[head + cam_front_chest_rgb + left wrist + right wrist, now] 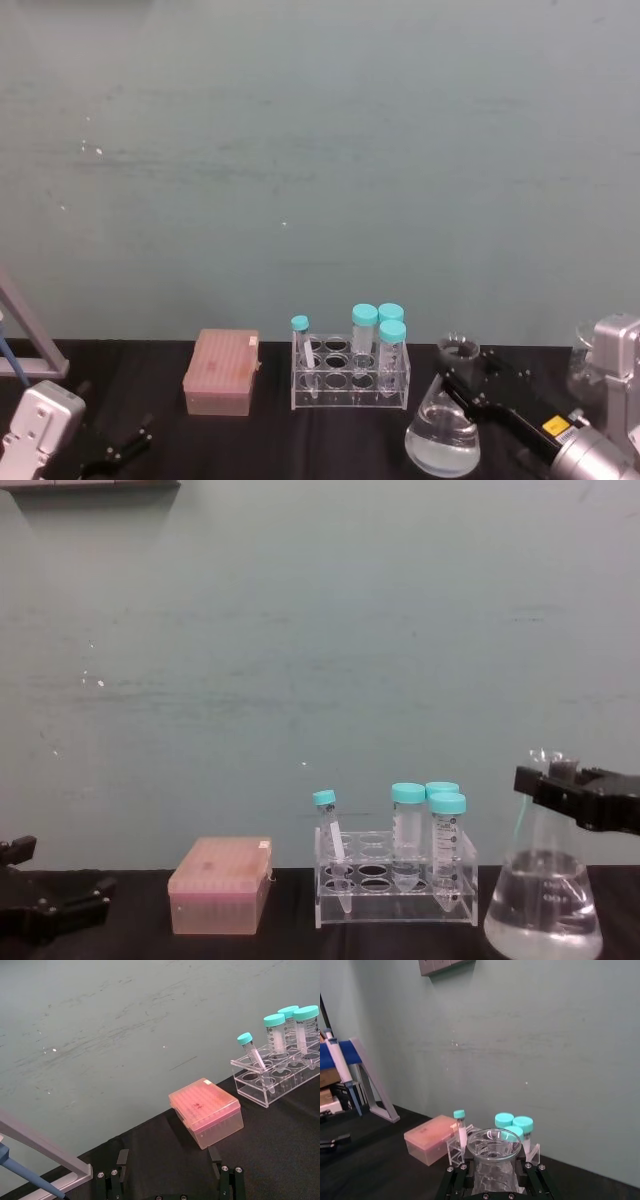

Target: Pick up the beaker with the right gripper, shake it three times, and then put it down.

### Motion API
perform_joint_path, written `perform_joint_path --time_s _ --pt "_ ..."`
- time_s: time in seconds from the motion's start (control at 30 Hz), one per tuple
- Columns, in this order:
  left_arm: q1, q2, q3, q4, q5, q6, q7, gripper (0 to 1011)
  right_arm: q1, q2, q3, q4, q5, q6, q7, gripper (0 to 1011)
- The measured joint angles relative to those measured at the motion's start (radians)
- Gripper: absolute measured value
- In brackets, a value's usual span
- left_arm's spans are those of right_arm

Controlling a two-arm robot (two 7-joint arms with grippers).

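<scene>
Presently, right gripper (494,1167): closed on the beaker's neck, one black finger against each side of the glass just under the rim.
Why the neck: judged the narrowest part, so the fingers can span it, and the flared rim above should stop a slip.
Beaker (543,905): upright at the right of the black table (330,440), to the right of the tube rack (395,895) and nearer the robot than it.
Contents: clear liquid (545,890) fills the wide lower part; the neck is empty.
Base contact: cannot tell whether the bottom rests on the table or hangs just above it.
Step in hand: grip looks made; cannot tell how far the lift and three shakes have got.
Risk: rack with its teal-capped tubes (447,805) stands near the beaker, so a sideways shake could knock it; open mouth could spill if swung hard.
Pink box (220,885): left of the rack, well apart from the beaker.
Left gripper (170,1180): low at the left of the table, fingers spread wide, empty, idle; the task calls for one arm.
</scene>
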Motion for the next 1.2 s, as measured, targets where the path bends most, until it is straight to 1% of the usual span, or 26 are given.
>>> perform_joint_path --time_s 0.37,0.53,0.77,0.9,1.2 --pt "0.000 0.000 0.000 0.000 0.000 0.000 0.000 1000 -0.014 -0.001 -0.002 0.001 0.012 0.016 0.001 461" --pt "0.000 0.000 0.000 0.000 0.000 0.000 0.000 1000 -0.014 -0.001 -0.007 0.002 0.009 0.017 0.000 461" --pt "0.000 0.000 0.000 0.000 0.000 0.000 0.000 1000 -0.008 -0.002 -0.019 0.014 -0.010 0.015 -0.004 461" --pt "0.000 0.000 0.000 0.000 0.000 0.000 0.000 1000 -0.002 0.000 -0.031 0.019 -0.032 0.007 -0.004 461" --pt "0.000 0.000 0.000 0.000 0.000 0.000 0.000 1000 0.008 -0.004 -0.041 0.029 -0.059 -0.001 -0.003 461"
